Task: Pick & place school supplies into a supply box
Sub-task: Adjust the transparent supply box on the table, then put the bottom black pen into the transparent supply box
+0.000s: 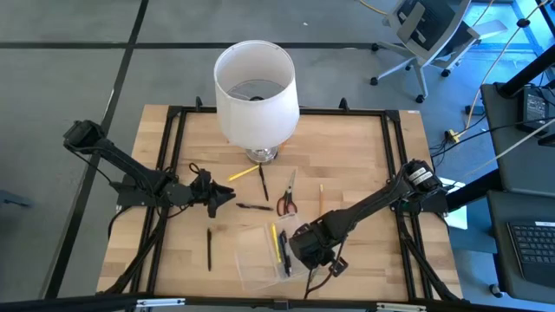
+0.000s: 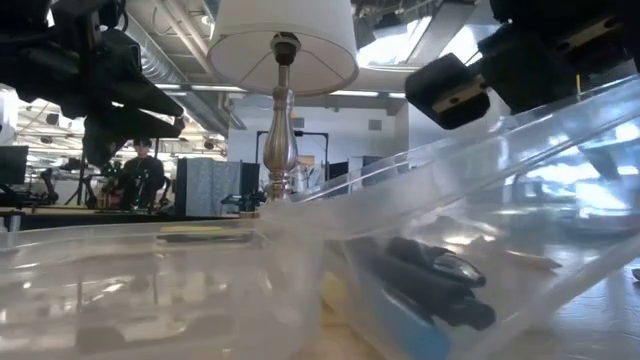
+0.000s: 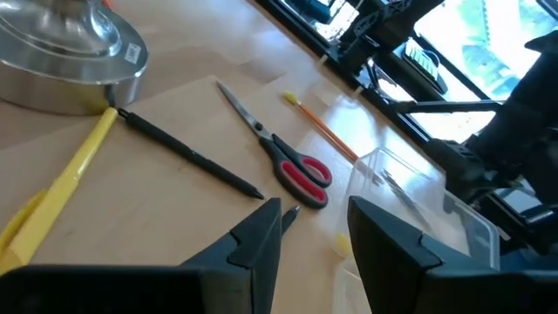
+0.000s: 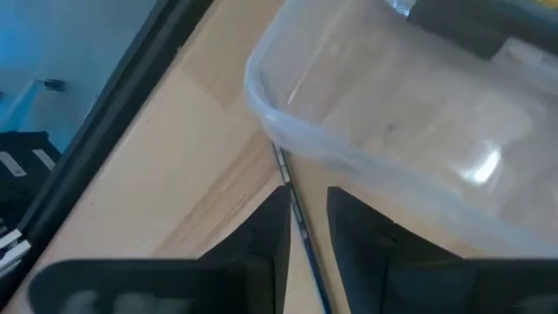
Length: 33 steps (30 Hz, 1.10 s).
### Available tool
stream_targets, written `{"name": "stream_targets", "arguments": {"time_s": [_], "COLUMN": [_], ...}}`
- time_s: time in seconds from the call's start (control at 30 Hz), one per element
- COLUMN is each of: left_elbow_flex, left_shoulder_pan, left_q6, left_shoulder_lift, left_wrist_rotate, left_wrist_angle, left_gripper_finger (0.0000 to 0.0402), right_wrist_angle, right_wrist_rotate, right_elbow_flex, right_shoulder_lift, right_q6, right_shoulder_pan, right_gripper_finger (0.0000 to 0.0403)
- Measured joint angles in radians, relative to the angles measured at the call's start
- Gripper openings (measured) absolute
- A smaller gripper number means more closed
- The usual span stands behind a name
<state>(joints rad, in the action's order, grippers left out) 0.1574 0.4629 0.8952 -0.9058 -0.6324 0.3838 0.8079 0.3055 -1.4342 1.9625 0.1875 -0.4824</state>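
Currently left gripper (image 3: 314, 240) hovers above table centre, fingers apart, empty. Short black pen (image 1: 253, 206) lies just ahead of tips, long axis crosswise to fingers; left arm nearer. Red-handled scissors (image 3: 288, 162) lie beyond. Right gripper (image 4: 307, 228) at supply box (image 1: 264, 257) rim, fingers narrowly apart, straddling thin dark pen (image 4: 296, 209); grip unclear.

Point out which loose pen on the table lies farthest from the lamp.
The thin dark pen under the right gripper, right of the supply box; the others lie nearer the lamp.
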Motion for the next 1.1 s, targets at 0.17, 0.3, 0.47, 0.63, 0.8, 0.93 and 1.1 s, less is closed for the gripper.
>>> {"name": "stream_targets", "arguments": {"time_s": [0.17,0.3,0.47,0.63,0.8,0.93,1.1], "left_elbow_flex": [0.0,0.0,0.0,0.0,0.0,0.001,0.071], "left_shoulder_pan": [0.0,0.0,0.0,0.0,0.0,0.0,0.0], "left_q6": [0.008,-0.001,-0.002,-0.036,-0.088,-0.118,-0.128], "left_shoulder_lift": [0.0,0.0,0.0,0.0,0.0,0.0,0.0], "left_wrist_rotate": [0.004,0.004,0.004,0.004,0.007,0.077,0.191], "left_wrist_angle": [0.0,0.0,0.0,0.0,0.001,0.003,-0.073], "left_gripper_finger": [0.0127,0.0127,0.0127,0.0127,0.0127,0.0127,0.0127], "right_wrist_angle": [0.06,0.133,0.204,0.227,0.225,0.171,-0.004], "right_wrist_rotate": [-0.001,0.002,0.003,0.002,-0.087,-0.16,-0.168], "right_elbow_flex": [0.0,-0.007,-0.028,-0.039,-0.009,0.07,0.251], "right_shoulder_lift": [0.0,0.0,0.0,-0.02,-0.104,-0.195,-0.323], "right_q6": [-0.034,-0.074,-0.076,-0.092,-0.131,-0.177,-0.312], "right_shoulder_pan": [0.0,0.0,0.0,0.0,0.0,0.001,0.01], "right_gripper_finger": [0.0083,0.0083,0.0083,0.0083,0.0083,0.0083,0.0083]}}
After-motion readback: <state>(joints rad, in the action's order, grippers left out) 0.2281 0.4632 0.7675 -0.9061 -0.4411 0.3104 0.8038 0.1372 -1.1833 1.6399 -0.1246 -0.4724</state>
